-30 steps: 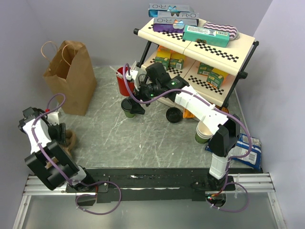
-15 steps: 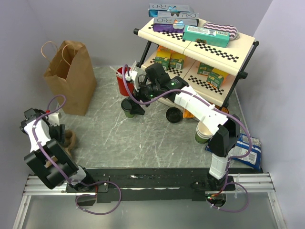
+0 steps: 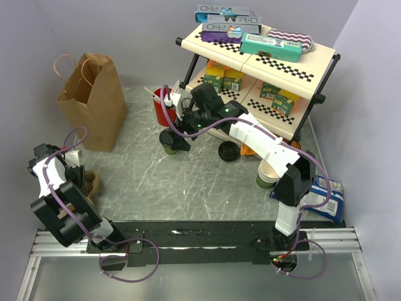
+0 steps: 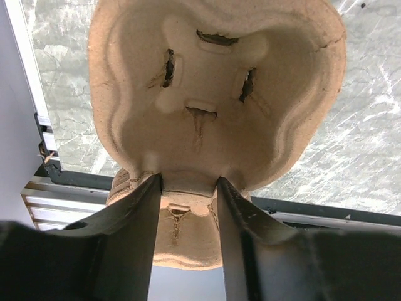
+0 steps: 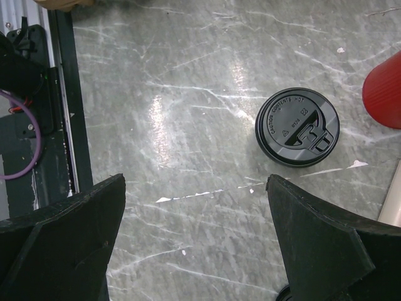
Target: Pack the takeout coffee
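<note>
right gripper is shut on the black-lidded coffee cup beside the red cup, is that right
No: the right gripper is open, jaws wide and clear of the black-lidded coffee cup, as the right wrist view shows. That cup is beside the red cup.

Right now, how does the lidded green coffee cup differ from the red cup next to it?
The takeout coffee is dark green under a black lid; the red cup is red. The coffee stands just off the open right tool; the red cup stands farther back, by the shelf. Both stand upright on the table, the red cup bigger.
</note>
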